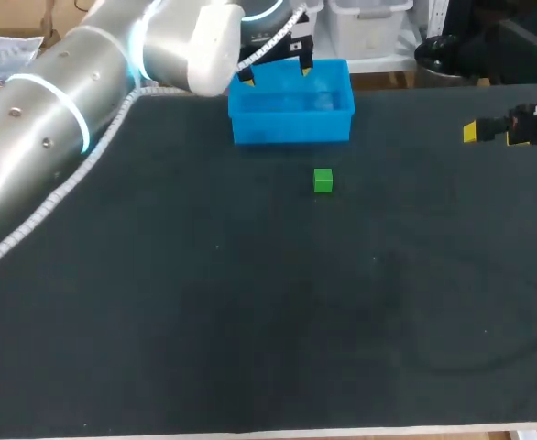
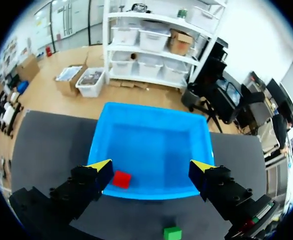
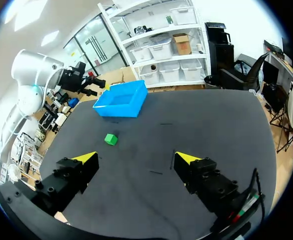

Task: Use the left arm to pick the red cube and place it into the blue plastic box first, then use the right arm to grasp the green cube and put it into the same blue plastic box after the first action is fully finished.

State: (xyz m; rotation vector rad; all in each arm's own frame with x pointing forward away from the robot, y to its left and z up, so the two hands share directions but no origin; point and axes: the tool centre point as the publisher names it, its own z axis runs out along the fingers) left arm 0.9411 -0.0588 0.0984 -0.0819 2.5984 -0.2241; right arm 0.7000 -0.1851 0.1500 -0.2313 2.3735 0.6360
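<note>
On the bench the blue box sits at 12 o'clock. The left pincer hangs wide open and empty above it. The right pincer waits open and empty at 3 o'clock. The red cube lies inside the box. The green cube, at the box's 5 o'clock, looks light and rigid; grip opposite flat sides.

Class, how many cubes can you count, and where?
2. The red cube lies inside the blue plastic box; the green cube sits on the table before it. None seems hidden.
</note>
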